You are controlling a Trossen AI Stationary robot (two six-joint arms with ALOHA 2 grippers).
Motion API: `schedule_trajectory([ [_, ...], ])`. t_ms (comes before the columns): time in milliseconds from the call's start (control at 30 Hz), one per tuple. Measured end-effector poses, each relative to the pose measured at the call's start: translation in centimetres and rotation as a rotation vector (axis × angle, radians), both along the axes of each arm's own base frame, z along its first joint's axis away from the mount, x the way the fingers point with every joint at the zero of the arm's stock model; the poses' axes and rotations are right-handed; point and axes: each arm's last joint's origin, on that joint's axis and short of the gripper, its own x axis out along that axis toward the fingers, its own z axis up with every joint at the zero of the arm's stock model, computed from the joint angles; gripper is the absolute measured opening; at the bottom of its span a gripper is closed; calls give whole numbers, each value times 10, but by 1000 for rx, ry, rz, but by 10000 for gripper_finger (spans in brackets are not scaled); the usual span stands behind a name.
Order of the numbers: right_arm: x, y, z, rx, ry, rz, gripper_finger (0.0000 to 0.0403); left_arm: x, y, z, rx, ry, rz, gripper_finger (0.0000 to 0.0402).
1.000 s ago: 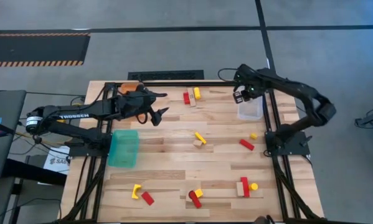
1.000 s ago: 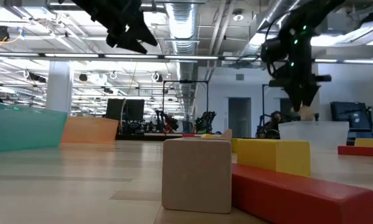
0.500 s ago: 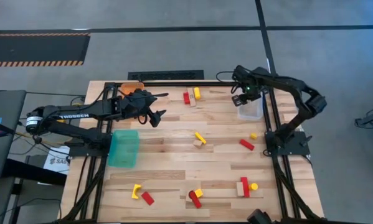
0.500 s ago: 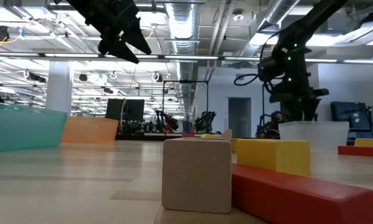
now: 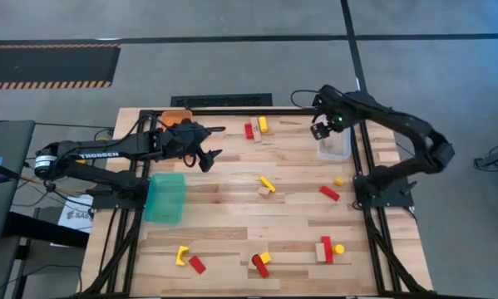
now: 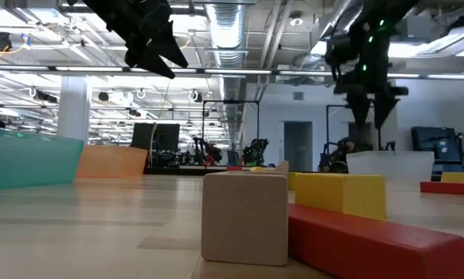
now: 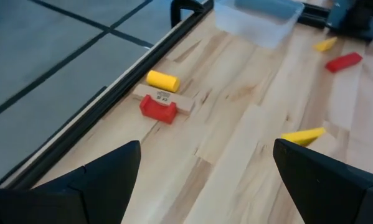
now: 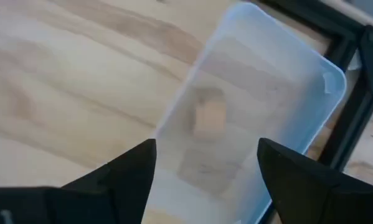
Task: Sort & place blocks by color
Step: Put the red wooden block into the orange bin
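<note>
One pale wood block (image 8: 210,118) is lying inside the clear bin (image 5: 335,146) near the desk's back right corner, the right gripper (image 5: 319,131) hovering above, fingers apart; the left gripper (image 5: 209,155) is waiting spread by the back edge.

Left hand (image 7: 205,180) open above the wooden surface (image 7: 248,143)

A yellow cylinder (image 7: 162,81), pale bar (image 7: 186,102) and red block (image 7: 158,109) cluster by the edge; a clear bin (image 7: 258,18) lies beyond.

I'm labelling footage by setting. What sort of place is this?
Most likely a robotics lab or workshop in an open industrial hall. The low view shows exposed ceiling ducts and more equipment in the background; the wooden table sits in a black frame on bare concrete floor.
</note>
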Motion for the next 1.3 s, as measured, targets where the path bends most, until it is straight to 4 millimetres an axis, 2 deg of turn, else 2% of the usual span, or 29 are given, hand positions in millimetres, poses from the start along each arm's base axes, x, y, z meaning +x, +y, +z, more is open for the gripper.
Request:
schedule_trajectory([
  [167, 7, 48, 15, -28, -116, 78, 301, 0, 0, 0, -1, 0, -2, 358],
  [267, 12, 80, 17, -31, -165, 179, 301, 0, 0, 0, 13, 2, -2, 358],
  [467, 15, 138, -2, 12, -188, 394, 301, 1, 0, 1, 14, -13, -3, 358],
  [733, 5, 191, -29, 95, -148, 463, 302, 3, 0, 4, 11, -43, -44, 358],
  [833, -1, 199, -42, 110, -112, 435, 302, 4, 0, 5, 6, -58, -55, 358],
  [1033, -12, 192, -73, 122, 11, 361, 302, 6, 1, 9, 32, -101, -65, 358],
  [1300, -2, 183, -101, 183, 115, 419, 302, 8, 1, 12, 37, -136, -73, 358],
])
